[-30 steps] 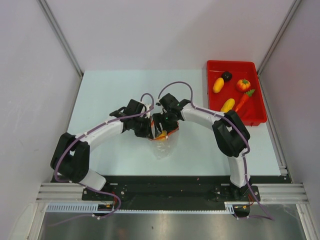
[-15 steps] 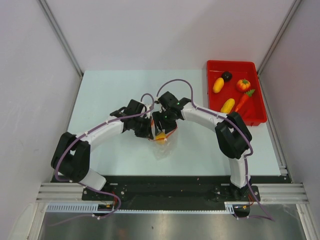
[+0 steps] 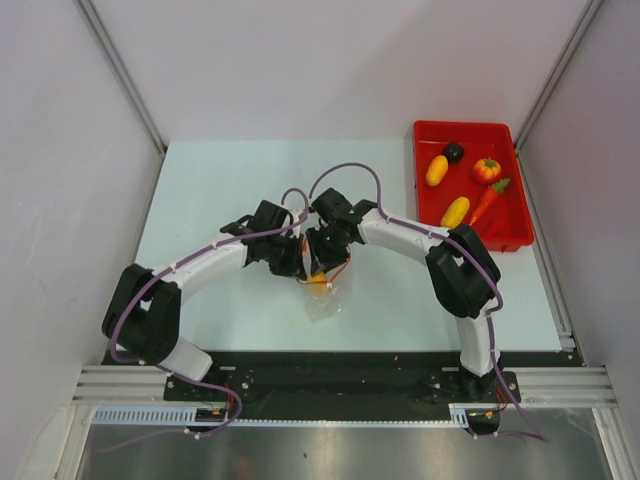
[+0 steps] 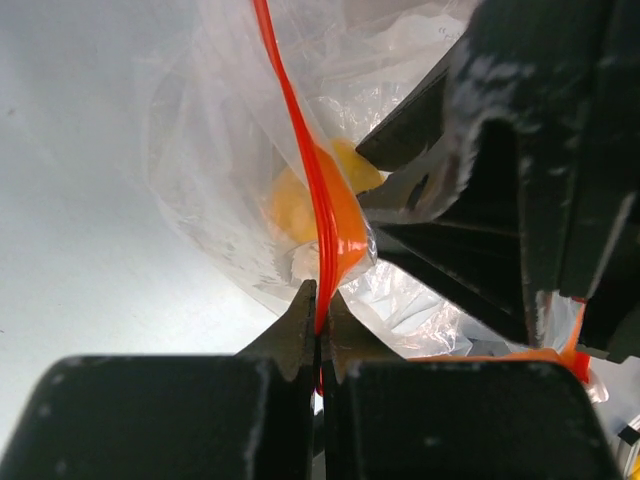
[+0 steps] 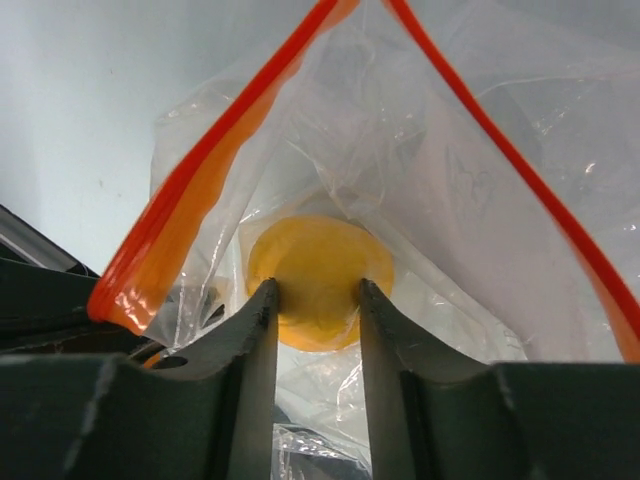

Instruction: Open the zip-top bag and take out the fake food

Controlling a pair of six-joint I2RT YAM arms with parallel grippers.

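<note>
Right tool (image 5: 316, 288) straddles fake food (image 5: 318, 250) inside zip-top bag (image 5: 470, 210).

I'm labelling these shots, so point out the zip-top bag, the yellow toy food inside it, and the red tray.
zip-top bag (image 4: 302, 130): left wrist view, on its orange-red zip strip.
yellow toy food (image 5: 318, 262): right wrist view, on its rounded face.
red tray (image 3: 465, 125): top external view, on its far rim.

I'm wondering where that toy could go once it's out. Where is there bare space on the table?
Bare: the table's far-left stretch, beyond the left arm, and the near-right patch between the right arm and the red tray. Crowded: the centre, where the left gripper and right gripper meet at the zip-top bag.
</note>
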